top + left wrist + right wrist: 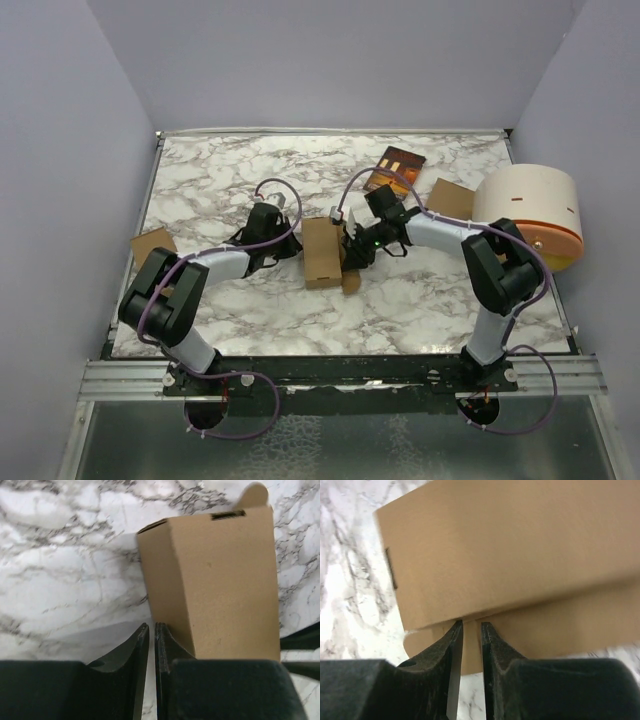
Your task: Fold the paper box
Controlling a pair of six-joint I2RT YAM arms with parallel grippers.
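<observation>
The paper box (322, 252) is plain tan cardboard, standing as a folded-up body in the middle of the marble table, with a small flap (350, 282) sticking out at its lower right. My left gripper (294, 244) is at its left side. In the left wrist view the box (225, 580) rises just right of the gripper (151, 625), whose jaws leave only a thin slit with nothing in it. My right gripper (350, 250) is at the box's right side. In the right wrist view its tips (471, 623) meet the box's (520, 550) lower edge, over a flat flap (560, 625), with a narrow gap.
A dark printed booklet (395, 165) lies at the back. A loose tan card (450, 198) lies beside a round white drum (530, 210) with an orange band at the right edge. Another tan card piece (152, 243) sits at the table's left edge.
</observation>
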